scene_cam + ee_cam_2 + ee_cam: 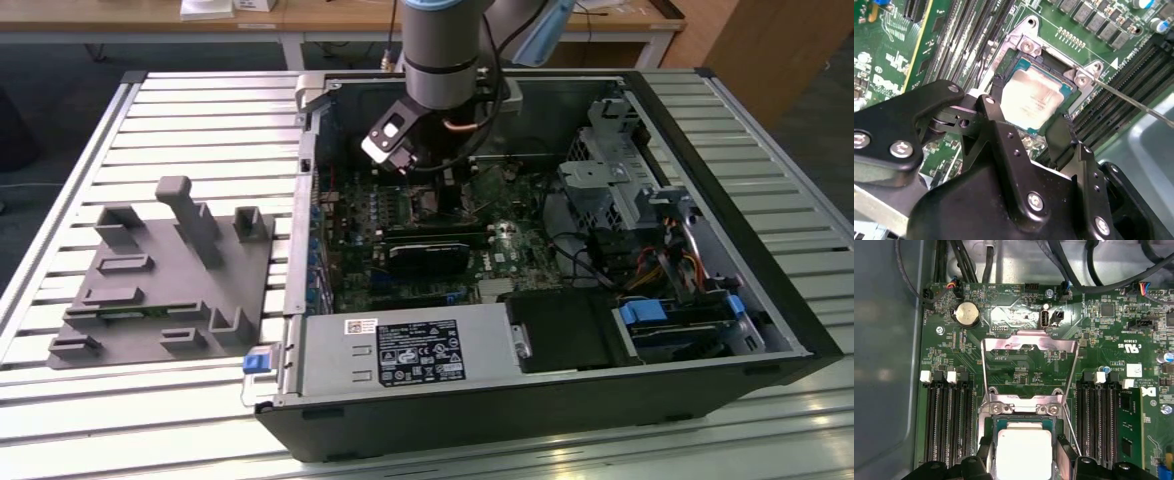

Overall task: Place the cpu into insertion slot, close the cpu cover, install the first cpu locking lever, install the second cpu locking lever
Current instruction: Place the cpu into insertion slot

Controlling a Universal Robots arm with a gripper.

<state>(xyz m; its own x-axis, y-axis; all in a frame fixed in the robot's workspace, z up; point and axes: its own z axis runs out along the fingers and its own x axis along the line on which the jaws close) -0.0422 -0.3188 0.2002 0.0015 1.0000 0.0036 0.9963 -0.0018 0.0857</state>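
Observation:
The cpu (1035, 96) (1022, 452), a flat square chip with a pale silvery top, lies level in the insertion slot (1016, 52) on the green board. My gripper (1030, 114) (1024, 462) straddles it, with one black finger (996, 97) open beside one edge and the other beside the opposite edge. The cpu cover (1029, 346), a thin silvery frame with a large window, stands swung open behind the slot. A thin metal locking lever (1134, 102) sticks out sideways, unlatched. In the exterior view my gripper (424, 190) reaches down into the open computer case.
Memory slots (949, 420) flank the socket on both sides. A long black card (434, 255) sits just in front of the socket, with drive bays and cables (641, 230) on the exterior view's right. A grey fixture block (160, 270) rests on the slatted table.

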